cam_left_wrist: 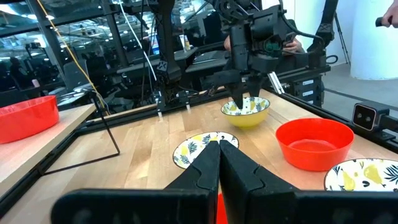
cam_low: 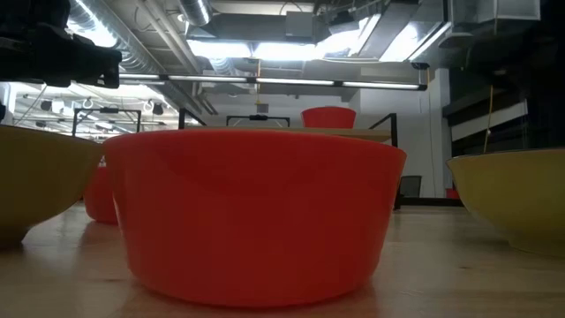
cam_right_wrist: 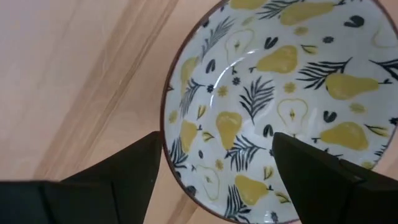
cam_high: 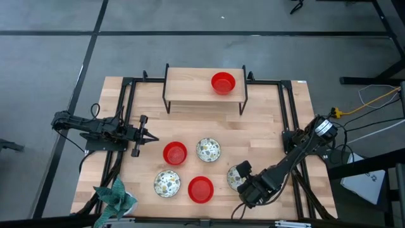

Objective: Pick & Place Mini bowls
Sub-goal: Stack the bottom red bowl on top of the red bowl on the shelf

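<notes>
Five mini bowls stand on the wooden table. Two are red (cam_high: 175, 152) (cam_high: 201, 189) and three are white with a yellow pear and leaf pattern (cam_high: 208, 149) (cam_high: 167, 183) (cam_high: 235, 177). Another red bowl (cam_high: 223, 83) stands on the raised shelf (cam_high: 190, 88) at the far side. My right gripper (cam_high: 243, 175) (cam_right_wrist: 216, 146) is open and points down over the near-right patterned bowl (cam_right_wrist: 280, 93). One finger (cam_right_wrist: 124, 168) stands outside the bowl's rim, the other (cam_right_wrist: 317, 174) over its inside. My left gripper (cam_high: 152, 135) (cam_left_wrist: 219, 146) is shut and level at the table's left, holding nothing. My right gripper comes from above, astride the rim (cam_right_wrist: 171, 118) of the patterned bowl, which stands upright on the table. I cannot tell whether either finger touches the bowl.
A teal leafy object (cam_high: 117, 196) lies at the near left corner. Black frame rails (cam_high: 130, 107) run along the table's left and right sides. The low view is filled by the near red bowl (cam_low: 256, 212), with bowls' yellow outsides (cam_low: 35, 177) (cam_low: 516, 199) on both sides.
</notes>
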### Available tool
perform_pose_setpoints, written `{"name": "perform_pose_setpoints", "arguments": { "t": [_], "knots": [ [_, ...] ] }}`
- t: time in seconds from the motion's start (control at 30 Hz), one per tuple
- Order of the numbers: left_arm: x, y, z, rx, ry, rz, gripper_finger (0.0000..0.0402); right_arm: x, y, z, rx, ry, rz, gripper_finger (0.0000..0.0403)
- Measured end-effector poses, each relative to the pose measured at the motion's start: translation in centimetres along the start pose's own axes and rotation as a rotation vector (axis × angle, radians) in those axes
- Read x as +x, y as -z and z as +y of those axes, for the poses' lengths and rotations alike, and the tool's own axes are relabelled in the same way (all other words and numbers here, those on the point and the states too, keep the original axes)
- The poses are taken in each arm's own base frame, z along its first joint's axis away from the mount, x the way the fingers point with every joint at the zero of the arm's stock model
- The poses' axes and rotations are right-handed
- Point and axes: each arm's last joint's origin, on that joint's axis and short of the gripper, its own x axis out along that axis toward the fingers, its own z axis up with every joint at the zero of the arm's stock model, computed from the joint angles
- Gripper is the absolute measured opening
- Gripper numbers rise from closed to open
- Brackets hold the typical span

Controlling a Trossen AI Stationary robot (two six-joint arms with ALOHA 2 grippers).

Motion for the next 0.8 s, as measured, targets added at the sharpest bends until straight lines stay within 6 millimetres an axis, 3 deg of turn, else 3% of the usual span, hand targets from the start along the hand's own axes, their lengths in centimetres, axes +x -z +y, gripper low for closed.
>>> {"name": "perform_pose_setpoints", "arguments": {
  "t": [0.17,0.53,0.8],
  "knots": [
    [0.0,0.0,0.0,0.0,0.0,0.0,0.0004,0.0,-0.02,0.08,-0.01,-0.027,0.0,0.0294],
    [0.0,-0.01,0.0,0.0,0.0,-0.001,0.0004,0.0,-0.01,0.15,-0.026,-0.051,0.004,0.0199],
    [0.0,0.0,0.0,0.0,0.0,0.0,0.0004,0.14,0.05,0.17,-0.025,-0.05,0.002,0.0185]
  ]
}}
